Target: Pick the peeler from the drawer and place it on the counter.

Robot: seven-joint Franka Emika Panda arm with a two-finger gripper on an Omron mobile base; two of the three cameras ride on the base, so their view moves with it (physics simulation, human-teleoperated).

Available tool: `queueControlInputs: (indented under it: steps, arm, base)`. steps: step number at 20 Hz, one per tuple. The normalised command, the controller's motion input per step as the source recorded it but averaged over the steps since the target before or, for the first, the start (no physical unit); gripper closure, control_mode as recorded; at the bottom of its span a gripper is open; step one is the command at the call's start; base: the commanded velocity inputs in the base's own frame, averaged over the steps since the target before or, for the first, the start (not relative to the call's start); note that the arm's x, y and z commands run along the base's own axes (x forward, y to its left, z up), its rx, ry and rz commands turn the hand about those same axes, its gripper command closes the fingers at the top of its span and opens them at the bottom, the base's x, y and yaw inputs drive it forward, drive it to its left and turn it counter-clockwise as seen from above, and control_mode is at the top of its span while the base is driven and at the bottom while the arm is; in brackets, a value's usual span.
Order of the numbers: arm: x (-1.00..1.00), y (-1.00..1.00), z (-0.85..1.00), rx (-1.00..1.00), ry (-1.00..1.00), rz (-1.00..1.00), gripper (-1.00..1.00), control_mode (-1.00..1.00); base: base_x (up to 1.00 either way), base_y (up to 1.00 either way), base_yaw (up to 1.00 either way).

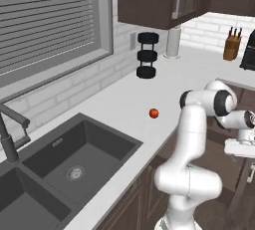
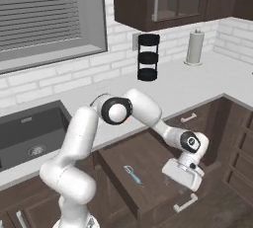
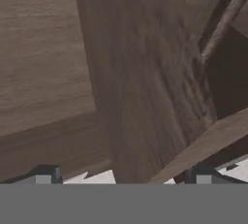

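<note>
The drawer (image 2: 148, 153) is pulled out below the counter (image 2: 197, 81), its flat brown front toward me. The peeler (image 2: 132, 174), slender with a pale blue handle, lies on the drawer floor left of centre. My gripper (image 2: 178, 187) hangs low over the drawer's right front corner, a hand's width right of the peeler and apart from it. In the hand view the gripper (image 3: 124, 175) is open, its fingertips (image 3: 46, 174) spread wide with only brown drawer wood between them. The white hand (image 1: 241, 147) also shows in the left base view, beyond the counter (image 1: 164, 84) edge.
A small red fruit (image 1: 154, 113) sits on the counter near the dark double sink (image 1: 74, 164) and faucet (image 1: 7, 134). A black tiered stand (image 2: 147, 57), paper towel roll (image 2: 194, 47) and knife block (image 1: 232, 45) stand at the back. Corner cabinets (image 2: 237, 138) close the drawer's right side.
</note>
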Motion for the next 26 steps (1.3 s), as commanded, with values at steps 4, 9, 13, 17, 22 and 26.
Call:
queueControlInputs:
  steps: [4, 9, 13, 17, 22, 26]
  arm:
    - [-1.0, -0.69, 0.36, 0.1, -0.27, 0.02, -1.0, -1.0]
    - [-0.13, 0.76, 0.99, 0.0, -0.51, 0.18, -1.0, -1.0]
    - [0.0, 1.0, 0.4, -0.06, -0.39, 0.31, -1.0, -1.0]
    - [0.01, 0.58, -0.07, -0.01, -0.19, 0.57, -1.0, -1.0]
    - [0.0, 0.62, -0.36, 0.0, -0.21, 0.58, -1.0, -1.0]
    - [0.0, 0.91, -0.42, 0.05, -0.19, 0.16, -1.0, -1.0]
  base:
    - [0.0, 0.0, 0.0]
    - [0.0, 0.0, 0.0]
    - [0.0, 0.0, 0.0]
    - [0.0, 0.0, 0.0]
    - [0.0, 0.0, 0.0]
    - [0.0, 0.0, 0.0]
